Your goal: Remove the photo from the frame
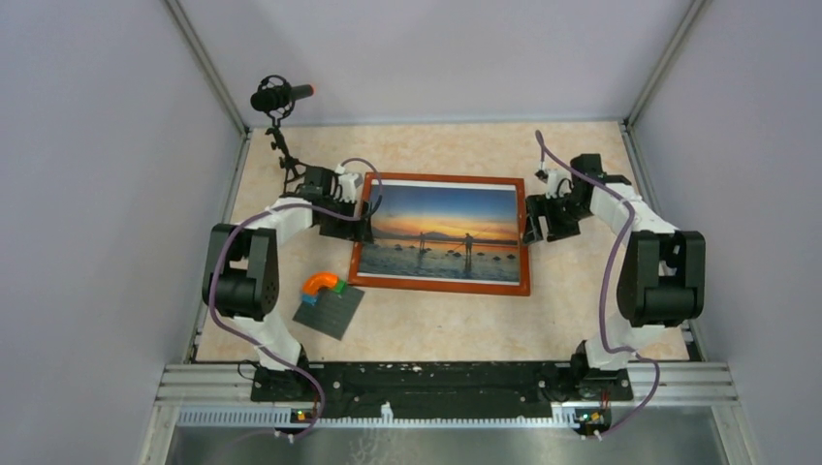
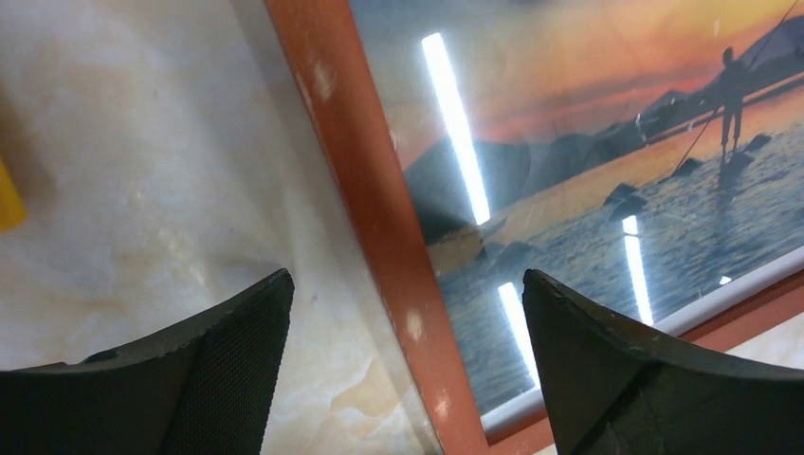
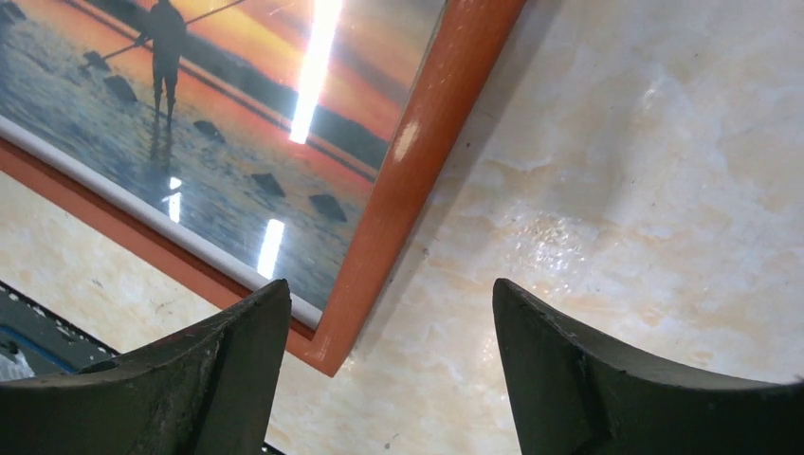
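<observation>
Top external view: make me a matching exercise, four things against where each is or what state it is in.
1 frame
2 left gripper
3 right gripper
4 grey baseplate

A open, at the frame's right edge
B lying flat, glass up, photo inside
C off the frame's near left corner
D open, at the frame's left edge

Pairs: 1-B, 2-D, 3-A, 4-C

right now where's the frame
In the top view the frame lies face up at centre, between the left gripper and the right gripper, with the photo inside.
</observation>
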### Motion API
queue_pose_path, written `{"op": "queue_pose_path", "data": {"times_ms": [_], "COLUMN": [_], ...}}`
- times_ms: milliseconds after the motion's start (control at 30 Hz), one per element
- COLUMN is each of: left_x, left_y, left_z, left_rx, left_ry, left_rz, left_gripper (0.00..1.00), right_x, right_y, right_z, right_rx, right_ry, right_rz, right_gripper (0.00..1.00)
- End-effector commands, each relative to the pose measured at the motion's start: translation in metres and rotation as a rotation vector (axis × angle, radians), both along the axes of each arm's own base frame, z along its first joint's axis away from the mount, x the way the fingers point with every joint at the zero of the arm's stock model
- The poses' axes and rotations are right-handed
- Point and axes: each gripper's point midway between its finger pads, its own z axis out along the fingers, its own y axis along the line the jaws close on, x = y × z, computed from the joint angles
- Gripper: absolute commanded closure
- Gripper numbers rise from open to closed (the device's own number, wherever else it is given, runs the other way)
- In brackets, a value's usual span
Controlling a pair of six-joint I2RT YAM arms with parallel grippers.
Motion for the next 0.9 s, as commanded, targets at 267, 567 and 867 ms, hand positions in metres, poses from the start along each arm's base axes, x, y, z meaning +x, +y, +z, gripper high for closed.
{"op": "queue_pose_path", "data": {"times_ms": [267, 567, 867], "left_x": [0.014, 0.003, 0.005], "left_y": [-0.044, -0.082, -0.094], "left_z": [-0.012, -0.008, 0.047], "left_rx": [-0.009, 0.002, -0.005], "left_ry": [0.002, -0.024, -0.191], "left_rz": [-0.122, -0.258, -0.378], "left_gripper": [0.11, 0.15, 0.12], "right_x": [0.024, 0.01, 0.01], "right_y": [-0.028, -0.039, -0.056], "right_z": [-0.008, -0.015, -0.003], "right_rx": [0.064, 0.06, 0.068], "right_ry": [0.033, 0.06, 0.037], "right_rz": [-0.149, -0.172, -0.218], "right_gripper": [0.23, 0.23, 0.24]}}
